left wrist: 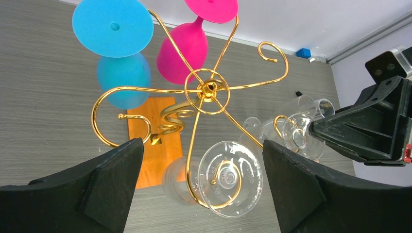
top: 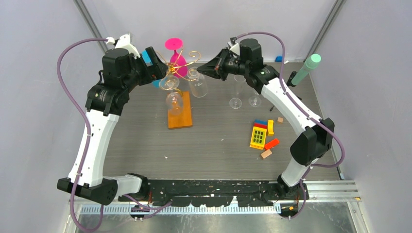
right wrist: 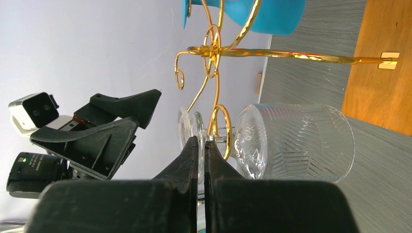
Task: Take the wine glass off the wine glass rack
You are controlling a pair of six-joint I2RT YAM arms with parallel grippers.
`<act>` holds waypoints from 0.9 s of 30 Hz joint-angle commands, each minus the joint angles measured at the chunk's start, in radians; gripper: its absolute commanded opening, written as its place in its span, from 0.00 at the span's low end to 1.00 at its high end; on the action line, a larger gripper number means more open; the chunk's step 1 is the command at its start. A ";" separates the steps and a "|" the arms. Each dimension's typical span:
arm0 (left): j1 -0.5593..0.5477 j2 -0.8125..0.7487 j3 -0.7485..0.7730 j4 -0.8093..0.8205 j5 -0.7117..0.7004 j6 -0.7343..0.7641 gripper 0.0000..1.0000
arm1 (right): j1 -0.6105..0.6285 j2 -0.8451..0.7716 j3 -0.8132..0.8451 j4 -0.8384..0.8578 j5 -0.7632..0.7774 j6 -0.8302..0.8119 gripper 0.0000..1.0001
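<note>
The gold wire wine glass rack (top: pixel 182 60) stands on its orange-brown wooden base (top: pixel 180 118). Pink (top: pixel 177 63), blue (left wrist: pixel 124 73) and clear glasses hang upside down from its scroll arms. My right gripper (top: pixel 208 72) is shut on the thin round foot (right wrist: pixel 196 130) of a clear patterned wine glass (right wrist: pixel 296 141). That glass's stem still sits in a gold scroll (right wrist: pixel 219 127) at the rack's right side. My left gripper (top: pixel 158 68) is open above the rack. Its fingers (left wrist: pixel 111 187) flank, without touching, the foot of another clear hanging glass (left wrist: pixel 231 177).
Two clear stemmed glasses (top: pixel 236 92) (top: pixel 255 94) stand on the table under my right arm. Coloured toy blocks (top: pixel 260 136) lie at the right. A black tripod with a mint-green tip (top: pixel 307 67) leans at the far right. A small blue object (top: pixel 278 58) sits by the back wall.
</note>
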State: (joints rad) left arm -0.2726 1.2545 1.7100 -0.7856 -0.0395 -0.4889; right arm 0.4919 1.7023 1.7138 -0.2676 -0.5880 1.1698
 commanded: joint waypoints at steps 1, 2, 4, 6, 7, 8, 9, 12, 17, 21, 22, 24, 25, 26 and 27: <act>0.007 -0.014 -0.003 0.043 0.016 0.004 0.95 | 0.005 -0.090 0.008 0.106 -0.036 0.036 0.01; 0.007 -0.012 -0.003 0.044 0.016 0.004 0.95 | 0.005 -0.090 0.007 0.115 -0.045 0.039 0.00; 0.007 -0.012 -0.003 0.047 0.018 0.003 0.95 | 0.005 -0.086 0.009 0.122 -0.055 0.043 0.00; 0.007 -0.012 -0.003 0.052 0.020 0.001 0.95 | 0.006 -0.074 0.012 0.128 -0.064 0.050 0.00; 0.007 -0.014 -0.003 0.052 0.018 0.002 0.95 | 0.009 -0.071 0.014 0.133 -0.067 0.053 0.00; 0.007 -0.015 -0.003 0.051 0.018 0.003 0.95 | 0.011 -0.066 0.016 0.133 -0.072 0.055 0.00; 0.007 -0.017 -0.003 0.051 0.014 0.006 0.95 | 0.015 -0.064 0.018 0.135 -0.076 0.055 0.00; 0.007 -0.023 -0.007 0.050 0.002 0.012 0.95 | 0.031 -0.052 0.037 0.136 -0.084 0.051 0.00; 0.007 -0.030 -0.015 0.046 -0.012 0.019 0.95 | 0.046 -0.042 0.057 0.138 -0.103 0.040 0.00; 0.007 -0.037 -0.025 0.048 -0.027 0.023 0.94 | 0.056 -0.024 0.060 0.127 -0.098 0.028 0.00; 0.007 -0.038 -0.027 0.048 -0.031 0.024 0.94 | 0.061 -0.020 0.061 0.125 -0.092 0.020 0.00; 0.007 -0.042 -0.032 0.049 -0.036 0.026 0.94 | 0.068 -0.012 0.068 0.121 -0.072 0.007 0.00; 0.006 -0.044 -0.035 0.048 -0.039 0.027 0.94 | 0.070 -0.005 0.075 0.118 -0.069 0.002 0.00; 0.007 -0.046 -0.041 0.049 -0.042 0.027 0.94 | 0.074 -0.002 0.080 0.109 -0.064 -0.007 0.00; 0.007 -0.047 -0.046 0.049 -0.049 0.027 0.94 | 0.077 0.006 0.089 0.103 -0.061 -0.010 0.00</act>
State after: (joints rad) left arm -0.2726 1.2400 1.6764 -0.7761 -0.0597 -0.4824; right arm 0.5472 1.7107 1.7199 -0.2401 -0.6224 1.1759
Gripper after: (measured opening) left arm 0.940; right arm 0.050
